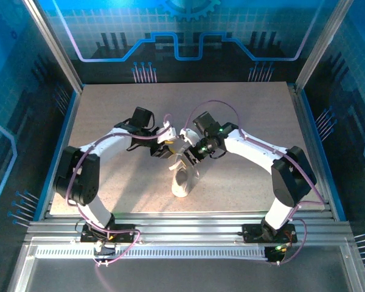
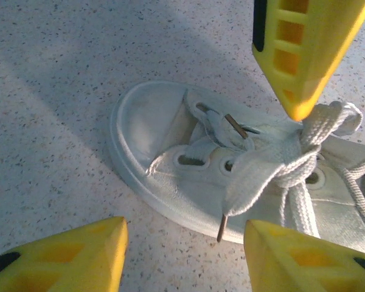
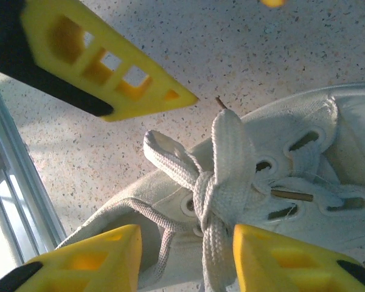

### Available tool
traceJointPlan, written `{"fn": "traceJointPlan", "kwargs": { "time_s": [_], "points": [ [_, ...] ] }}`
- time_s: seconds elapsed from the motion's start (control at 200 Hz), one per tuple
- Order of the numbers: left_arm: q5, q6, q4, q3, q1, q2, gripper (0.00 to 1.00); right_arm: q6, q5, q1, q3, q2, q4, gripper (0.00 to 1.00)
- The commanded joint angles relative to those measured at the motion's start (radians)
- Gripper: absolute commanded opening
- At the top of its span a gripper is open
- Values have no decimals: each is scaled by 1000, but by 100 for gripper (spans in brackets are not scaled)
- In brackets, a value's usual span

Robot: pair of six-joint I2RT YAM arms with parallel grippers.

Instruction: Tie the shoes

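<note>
Two arms, left arm (image 1: 103, 149) and right arm (image 1: 261, 152), bend inward over one white sneaker (image 1: 182, 181) lying on the surface (image 1: 243, 109). Left tool (image 2: 185, 261) and right tool (image 3: 185, 261) hover open above the sneaker's knotted laces (image 3: 210, 194), gripping nothing.

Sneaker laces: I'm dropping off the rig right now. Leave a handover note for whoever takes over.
Left tool: open, holding nothing, over the sneaker.
Right tool: open; one lace strand runs between its fingers, not clamped.
Sneaker: on the table, midway between the arms.
Done: knot cinched, one small loop out.
Left: no full bow visible; a free end lies loose over the shoe's side. Probably form the second loop and tighten.
</note>
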Motion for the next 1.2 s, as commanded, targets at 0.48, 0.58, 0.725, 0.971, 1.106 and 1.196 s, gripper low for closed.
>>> {"fn": "traceJointPlan", "kwargs": {
  "time_s": [0.48, 0.58, 0.725, 0.971, 1.106, 1.196],
  "points": [
    [19, 21, 83, 22, -87, 85, 46, -3, 8, -5, -76, -3, 42, 40],
    [26, 31, 67, 21, -90, 81, 44, -6, 13, -15, -85, -14, 39, 40],
    [29, 35, 64, 1, -94, 59, 52, -14, 26, -24, -99, -32, 32, 39],
    [26, 33, 73, -53, -103, 10, 57, -7, 11, -25, -99, -32, 41, 37],
    [27, 30, 64, -61, -105, -7, 58, -1, 4, -24, -96, -31, 49, 37],
    [20, 28, 60, -77, -104, -28, 59, 8, 3, -24, -97, -34, 56, 38]
  ]
}}
